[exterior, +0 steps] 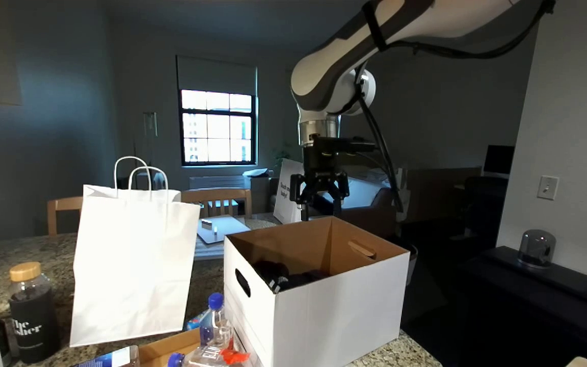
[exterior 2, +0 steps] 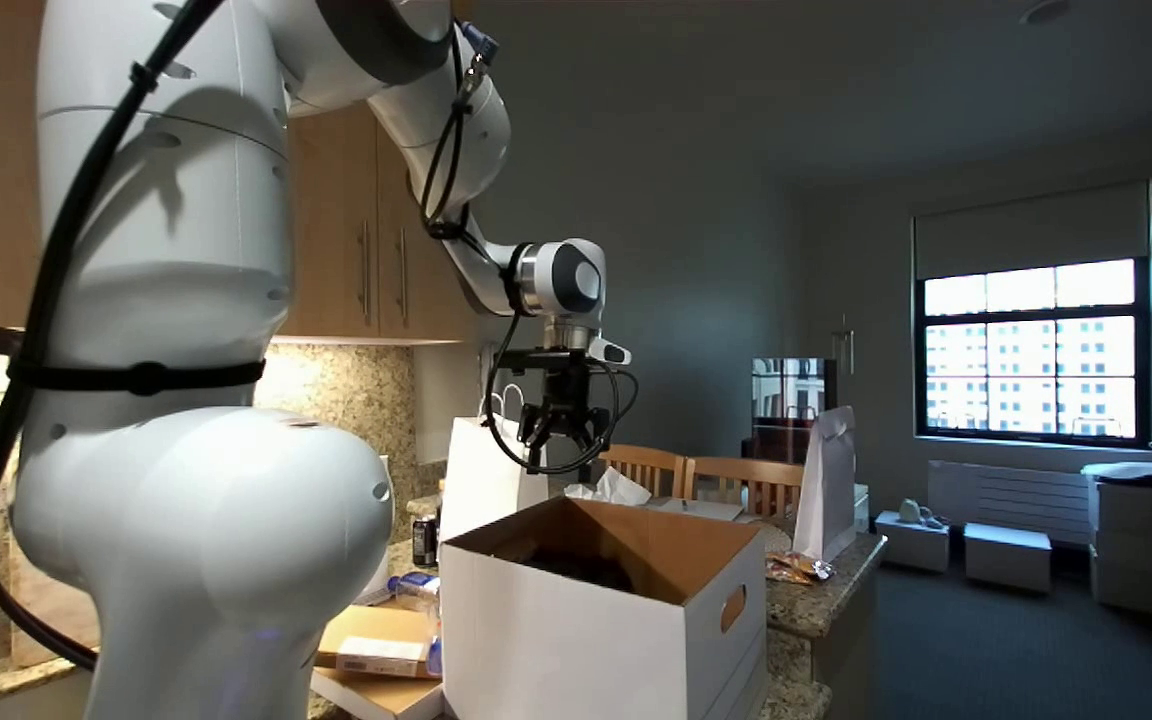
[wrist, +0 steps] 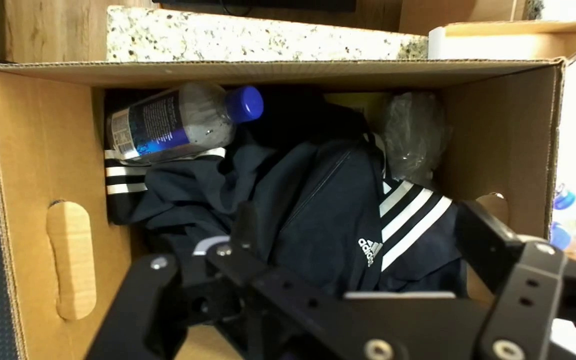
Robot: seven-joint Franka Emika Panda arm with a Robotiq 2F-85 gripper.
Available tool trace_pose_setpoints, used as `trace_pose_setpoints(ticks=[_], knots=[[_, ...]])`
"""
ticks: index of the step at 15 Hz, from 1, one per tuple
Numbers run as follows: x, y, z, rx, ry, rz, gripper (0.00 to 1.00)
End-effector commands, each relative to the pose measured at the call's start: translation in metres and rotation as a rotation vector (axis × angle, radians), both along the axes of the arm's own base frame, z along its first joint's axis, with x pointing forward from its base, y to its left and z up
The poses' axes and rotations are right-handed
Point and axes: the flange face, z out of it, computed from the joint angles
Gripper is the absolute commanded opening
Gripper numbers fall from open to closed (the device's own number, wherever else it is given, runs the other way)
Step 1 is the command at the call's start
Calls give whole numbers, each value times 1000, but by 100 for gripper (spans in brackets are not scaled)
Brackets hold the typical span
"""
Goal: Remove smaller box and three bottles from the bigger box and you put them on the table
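My gripper (exterior: 321, 206) hangs above the bigger box (exterior: 334, 316), open, its fingers (wrist: 488, 240) wide apart with only air between them. Inside that white carton, a clear bottle (wrist: 168, 125) with a blue cap lies on dark clothing (wrist: 318, 200) in the wrist view. Crumpled clear plastic (wrist: 413, 135) fills another corner; whether it is a bottle, I cannot tell. Beside the carton sits a smaller box (exterior 2: 386, 640) of brown cardboard, near a blue-capped bottle (exterior: 215, 326) and a tipped bottle (exterior: 207, 357) with red on it. The table is clearly in view.
The carton stands on a speckled stone counter (exterior: 400, 351). A tall white paper bag (exterior: 133, 265) and a dark jar (exterior: 31, 316) are nearby, with a blue-labelled bottle (exterior: 115, 358) in front. Another white bag (exterior 2: 826, 485) stands at the counter's far end.
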Motion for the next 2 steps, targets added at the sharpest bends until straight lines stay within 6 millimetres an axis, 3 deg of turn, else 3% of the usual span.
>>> trace_pose_setpoints(ticks=[1, 2], knots=[[0, 0, 1, 0, 1, 0, 100], [0, 0, 1, 0, 1, 0, 100]])
